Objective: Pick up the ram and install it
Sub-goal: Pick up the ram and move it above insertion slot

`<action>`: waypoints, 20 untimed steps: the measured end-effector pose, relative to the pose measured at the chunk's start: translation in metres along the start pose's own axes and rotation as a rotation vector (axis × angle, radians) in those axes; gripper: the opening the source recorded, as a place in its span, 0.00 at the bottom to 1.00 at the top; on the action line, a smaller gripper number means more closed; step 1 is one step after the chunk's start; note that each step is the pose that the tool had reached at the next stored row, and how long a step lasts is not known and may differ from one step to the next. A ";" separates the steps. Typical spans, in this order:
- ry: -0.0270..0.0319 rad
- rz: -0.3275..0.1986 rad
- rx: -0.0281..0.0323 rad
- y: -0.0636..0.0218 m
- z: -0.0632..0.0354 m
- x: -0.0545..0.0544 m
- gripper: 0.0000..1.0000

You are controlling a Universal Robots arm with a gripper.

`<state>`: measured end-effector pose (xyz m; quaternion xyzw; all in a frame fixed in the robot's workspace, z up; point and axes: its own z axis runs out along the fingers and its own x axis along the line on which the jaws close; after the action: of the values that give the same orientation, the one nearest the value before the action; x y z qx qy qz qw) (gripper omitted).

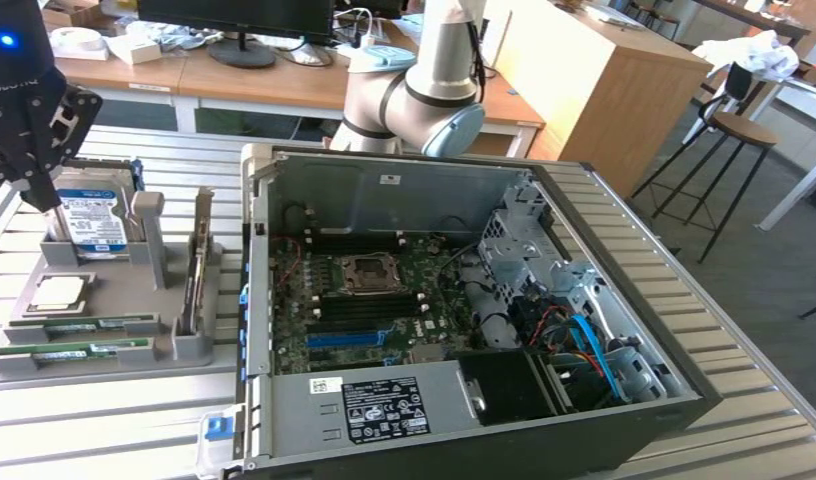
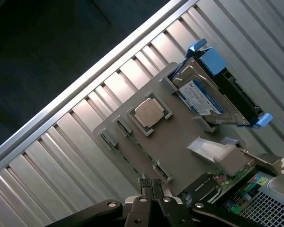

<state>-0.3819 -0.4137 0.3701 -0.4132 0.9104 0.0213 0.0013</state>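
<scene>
My gripper [image 2: 152, 183], fingers pressed together and empty, hangs over the tray [image 2: 180, 156]; the ram [image 1: 72, 349] lies there, unpicked, nothing installed.

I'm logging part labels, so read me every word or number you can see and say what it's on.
Claw body lettering: cut off, unreadable.
Hard drive label: too blurred.
Power supply label: too small.
Case wall sticker: too small.
Nothing reads clearly.

The ram [image 1: 75, 349] is green, its tray [image 1: 195, 345] plain grey. The hard drive [image 1: 93, 205] is silver, its label [image 1: 96, 232] blue and white. The table [image 1: 101, 425] is ribbed silver, and the gripper [image 2: 150, 182] is black.
</scene>
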 end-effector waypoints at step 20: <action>0.0145 -0.364 -0.0066 -0.0003 0.0048 0.000 0.10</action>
<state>-0.3818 -0.4138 0.3654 -0.5712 0.8206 0.0207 -0.0028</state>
